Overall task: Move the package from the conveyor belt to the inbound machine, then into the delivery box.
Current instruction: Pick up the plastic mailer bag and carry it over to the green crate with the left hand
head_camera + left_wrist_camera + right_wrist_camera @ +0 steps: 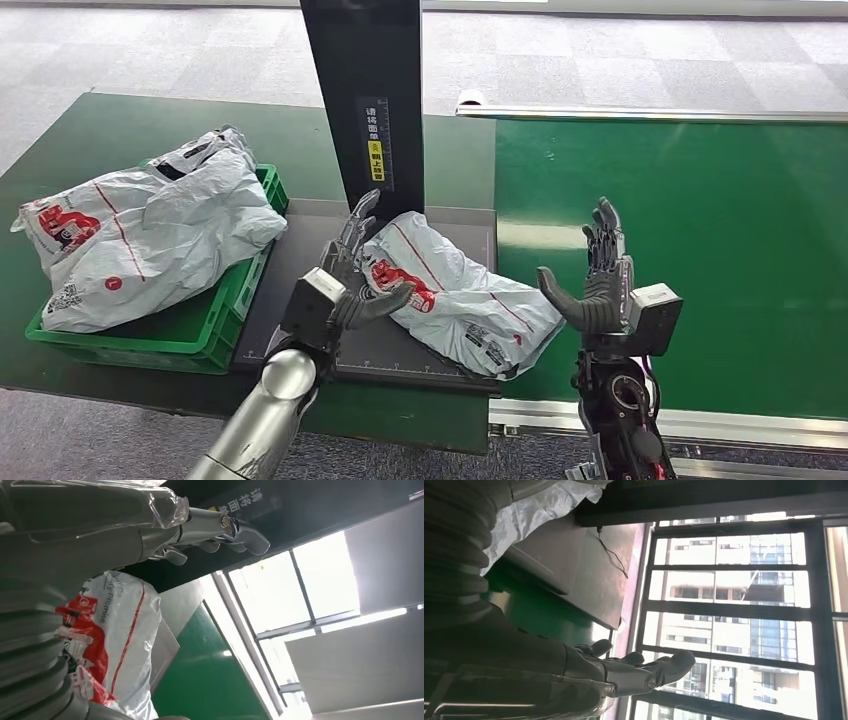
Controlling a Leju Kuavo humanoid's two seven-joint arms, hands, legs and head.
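Note:
A grey plastic package point(462, 298) with red print lies on the dark platform point(300, 250) of the inbound machine, its right end hanging over onto the green conveyor belt point(700, 250). My left hand point(348, 275) is open at the package's left end, thumb above the red print, fingers raised against the machine's black post point(368, 100). The package point(117, 645) shows beside my left hand point(200, 530) in the left wrist view. My right hand point(597, 285) stands open and upright over the belt, a short way right of the package. Its fingers point(644, 667) are extended with nothing in them.
A green delivery box point(215, 330) stands left of the platform and holds a larger grey package point(150, 235) with red print. The post carries a label with yellow marks point(376, 150). A metal rail point(650, 113) borders the belt's far side.

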